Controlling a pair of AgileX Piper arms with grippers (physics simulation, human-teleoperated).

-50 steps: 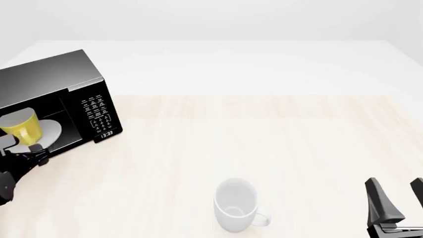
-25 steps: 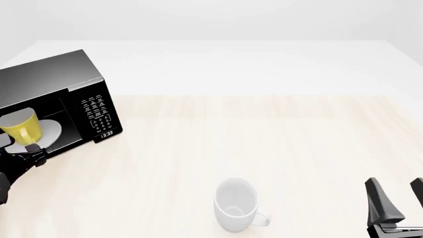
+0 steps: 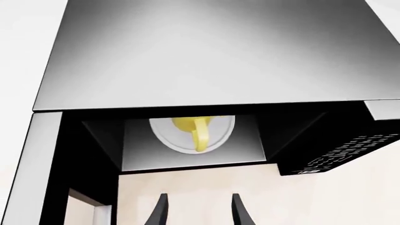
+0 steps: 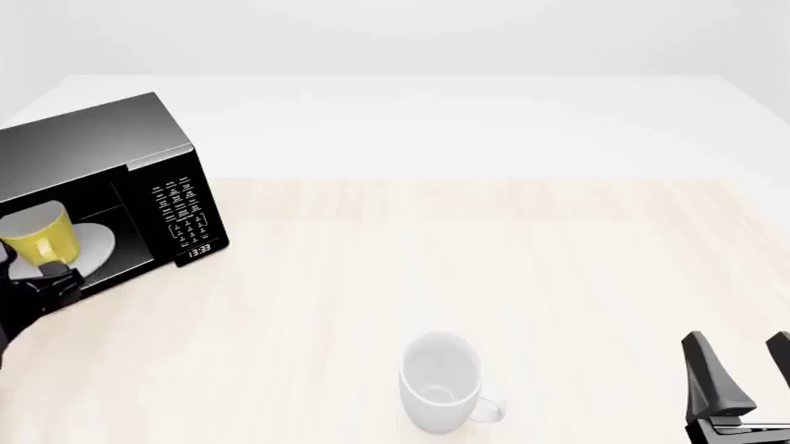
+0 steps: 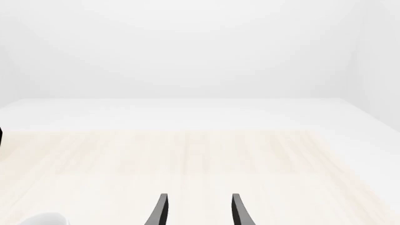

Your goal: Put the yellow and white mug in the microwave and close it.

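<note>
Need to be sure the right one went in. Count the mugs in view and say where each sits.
2. The yellow and white mug sits on the turntable plate inside the open microwave. The all-white mug stands on the table, near the front edge. No others show.

Left arm (image 4: 31, 294): it has moved in toward the microwave opening, less of it is in the front view than one second ago.
Left gripper (image 3: 198, 211): now outside the microwave (image 4: 111, 176) opening, jaws apart, empty.
</note>
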